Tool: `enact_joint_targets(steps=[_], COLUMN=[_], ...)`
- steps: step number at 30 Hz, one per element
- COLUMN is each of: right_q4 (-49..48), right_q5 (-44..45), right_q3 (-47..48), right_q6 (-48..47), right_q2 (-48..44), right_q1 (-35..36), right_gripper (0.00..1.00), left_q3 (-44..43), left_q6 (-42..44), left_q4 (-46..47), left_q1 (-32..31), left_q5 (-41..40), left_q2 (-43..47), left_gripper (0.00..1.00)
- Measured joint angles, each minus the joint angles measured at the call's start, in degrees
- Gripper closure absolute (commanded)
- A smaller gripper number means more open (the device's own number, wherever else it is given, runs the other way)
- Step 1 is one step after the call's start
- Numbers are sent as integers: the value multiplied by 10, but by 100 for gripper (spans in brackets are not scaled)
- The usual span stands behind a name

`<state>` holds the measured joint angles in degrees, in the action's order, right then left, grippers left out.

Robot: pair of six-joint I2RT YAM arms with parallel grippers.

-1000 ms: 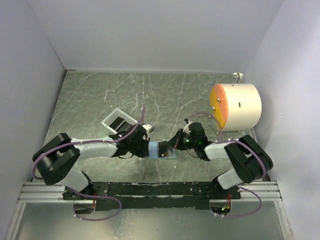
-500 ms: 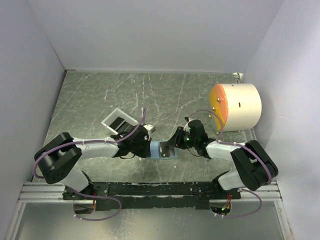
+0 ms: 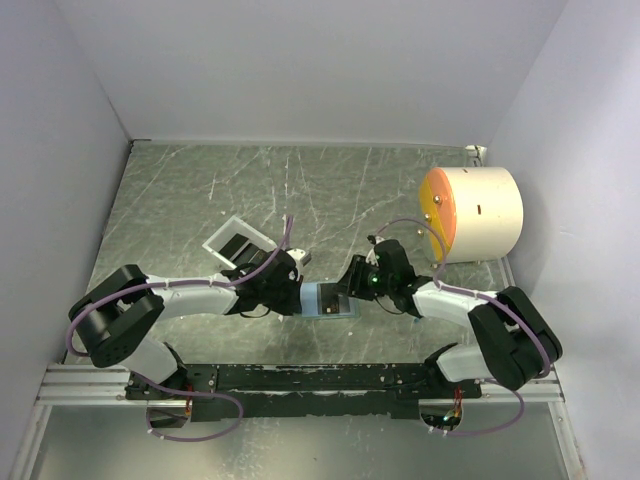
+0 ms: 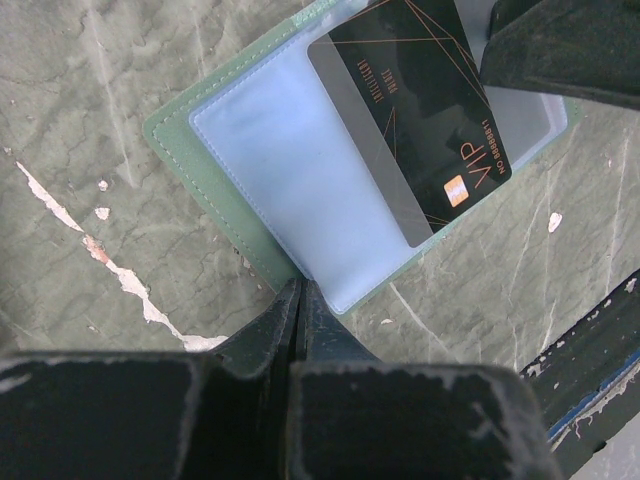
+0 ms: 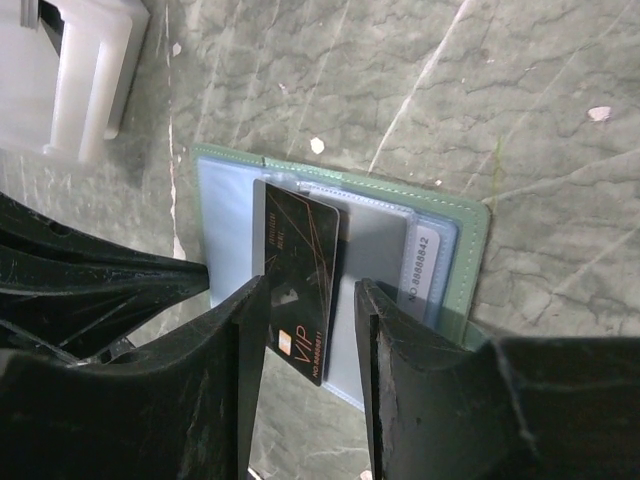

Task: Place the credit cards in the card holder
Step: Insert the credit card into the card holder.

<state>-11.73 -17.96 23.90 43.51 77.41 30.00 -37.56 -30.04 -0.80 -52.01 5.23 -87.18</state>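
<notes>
The card holder (image 3: 326,300) lies open on the table between my two grippers, sage-green outside (image 4: 195,150) and light blue inside (image 5: 222,215). A black credit card (image 4: 415,110) marked VIP sits partly in a clear pocket, its chip end sticking out (image 5: 300,300). My right gripper (image 5: 312,300) is open, its fingers (image 5: 215,390) either side of that card's free end. A second card with a printed number (image 5: 426,263) is tucked in the rightmost pocket. My left gripper (image 4: 300,292) is shut, its tips at the holder's near edge (image 3: 298,294).
A shallow white tray (image 3: 238,243) with dark cards in it stands behind the left gripper, seen also in the right wrist view as the tray (image 5: 80,70). A white drum with an orange face (image 3: 470,213) stands at the right.
My right gripper has opened and let go of the black card, which stays in the holder's pocket. The right elbow has swung outward. The left gripper has not moved.
</notes>
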Motion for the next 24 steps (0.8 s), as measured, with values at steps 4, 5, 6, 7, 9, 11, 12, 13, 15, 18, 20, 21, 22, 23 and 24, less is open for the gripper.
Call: enact_joint_targets(steps=[4,5,6,7,9,11,12,13,15,18,20,21,22,23,24], right_q4=[-2,-2,-3,-3,-5,-7,-8,-9,-9,-11,-13,-13,-14,-14,-14], right_q5=[0,0,0,0,0,2,2,4,7,12,15,17,19,21,23], right_q3=[0,0,0,0,2,5,5,6,9,14,16,18,19,21,24], right_q6=[2,2,3,3,5,6,7,8,11,15,16,16,16,16,16], right_q2=[4,5,6,8,12,15,17,18,23,30,34,36,39,42,45], right_q1=[12,14,17,20,26,35,39,43,52,65,72,74,76,78,79], right_gripper=[69,69,69,70,70,70,71,71,73,74,74,74,74,74,74], left_q3=[0,0,-1,-1,-1,-1,-1,-1,-1,-1,-1,-1,-1,-1,-1], left_q6=[0,0,0,0,0,0,0,0,0,0,0,0,0,0,0], left_q4=[0,0,0,-1,-1,-1,-1,-1,-1,-1,-1,-1,-1,-1,-1], left_q1=[0,0,0,0,0,0,0,0,0,0,0,-1,-1,-2,-2], left_q5=[0,0,0,0,0,0,0,0,0,0,0,0,-1,-1,-1], left_q2=[0,0,0,-1,-1,-1,-1,-1,-1,-1,-1,-1,-1,-1,-1], left_gripper=[93,93,93,93,93,93,93,93,93,93,93,93,93,93,93])
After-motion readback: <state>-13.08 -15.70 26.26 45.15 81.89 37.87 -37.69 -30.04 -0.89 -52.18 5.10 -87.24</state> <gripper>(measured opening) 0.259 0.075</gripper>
